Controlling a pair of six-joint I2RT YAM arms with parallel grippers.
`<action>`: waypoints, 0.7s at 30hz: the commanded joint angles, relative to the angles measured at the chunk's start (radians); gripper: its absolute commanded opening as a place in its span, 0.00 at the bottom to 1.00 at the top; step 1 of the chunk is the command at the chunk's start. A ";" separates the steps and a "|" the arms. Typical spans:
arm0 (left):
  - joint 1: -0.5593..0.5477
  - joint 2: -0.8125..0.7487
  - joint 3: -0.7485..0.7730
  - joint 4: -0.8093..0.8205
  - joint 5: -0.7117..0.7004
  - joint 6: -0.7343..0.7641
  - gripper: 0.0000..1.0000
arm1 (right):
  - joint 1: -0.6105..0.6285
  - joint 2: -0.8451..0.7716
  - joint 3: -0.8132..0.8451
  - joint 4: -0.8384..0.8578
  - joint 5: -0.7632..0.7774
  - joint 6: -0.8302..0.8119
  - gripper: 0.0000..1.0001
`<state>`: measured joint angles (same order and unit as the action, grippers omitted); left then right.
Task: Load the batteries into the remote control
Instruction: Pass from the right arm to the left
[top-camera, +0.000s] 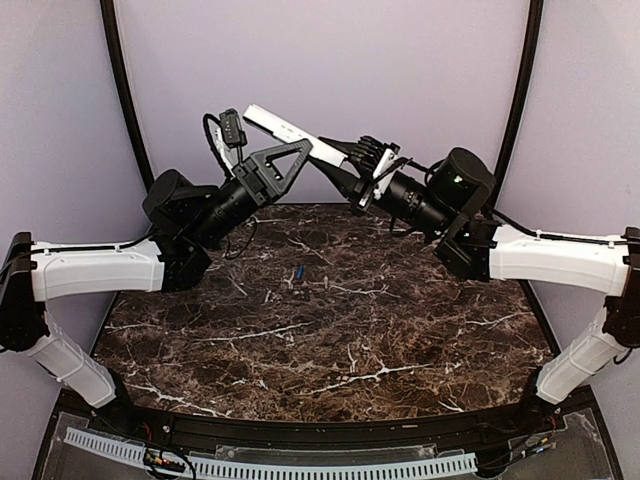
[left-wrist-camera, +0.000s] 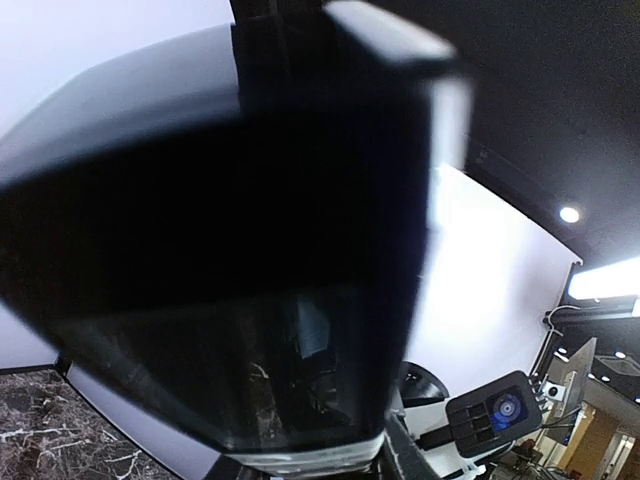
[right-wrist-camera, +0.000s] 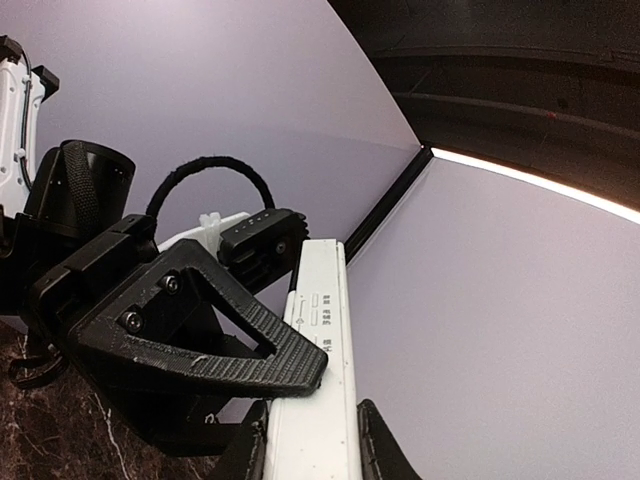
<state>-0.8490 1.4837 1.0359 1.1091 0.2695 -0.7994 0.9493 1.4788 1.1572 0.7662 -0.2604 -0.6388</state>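
1 remote control in the air at top-centre, right gripper clamped on its end, left gripper touching it, grip can't tell; 1 blue battery mid-frame on table; remote's print unreadable.

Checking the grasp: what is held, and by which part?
The remote control, by its lower end in the right end effector; left end effector touches its middle, grip unclear.

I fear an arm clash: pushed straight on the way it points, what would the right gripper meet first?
Probably the left gripper's black finger, touching the remote control that the right gripper holds; depth is unclear.
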 joint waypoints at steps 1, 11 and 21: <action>0.004 -0.044 -0.020 0.001 -0.006 0.032 0.27 | 0.011 -0.040 -0.005 0.009 -0.027 -0.014 0.00; 0.004 -0.037 -0.014 0.015 0.013 0.019 0.00 | 0.012 -0.067 -0.004 -0.066 -0.064 -0.042 0.20; 0.004 -0.040 -0.012 0.010 0.022 0.018 0.00 | 0.011 -0.097 -0.016 -0.110 -0.061 -0.078 0.39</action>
<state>-0.8467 1.4712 1.0309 1.1027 0.2886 -0.7963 0.9508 1.4059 1.1568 0.6800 -0.3134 -0.7017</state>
